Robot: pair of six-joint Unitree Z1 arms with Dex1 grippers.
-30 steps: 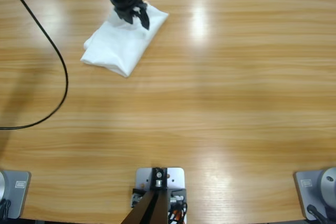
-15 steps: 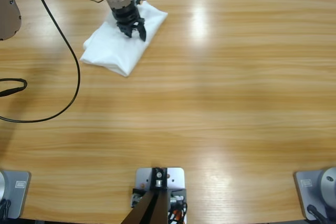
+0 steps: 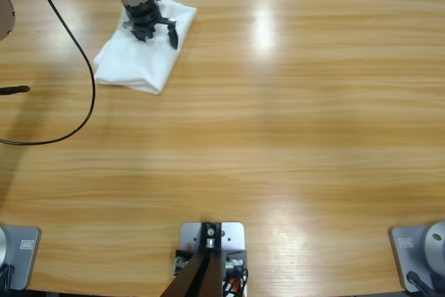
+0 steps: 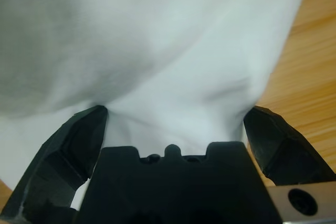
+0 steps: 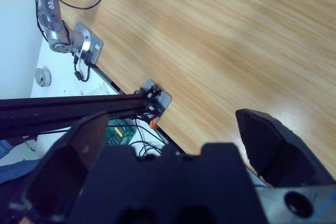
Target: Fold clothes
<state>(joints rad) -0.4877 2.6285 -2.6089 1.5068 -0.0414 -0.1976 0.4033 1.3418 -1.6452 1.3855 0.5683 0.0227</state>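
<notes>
Seemingly near done, the T-shirt (image 3: 142, 53) lies as a compact folded bundle at the frame's upper left, the left gripper (image 3: 154, 30) spread open pressing on it, while the right gripper (image 5: 173, 135) hangs open, idle.

One folded white T-shirt (image 3: 142, 50), one black cable (image 3: 76, 39), one table (image 3: 278, 137).
</notes>
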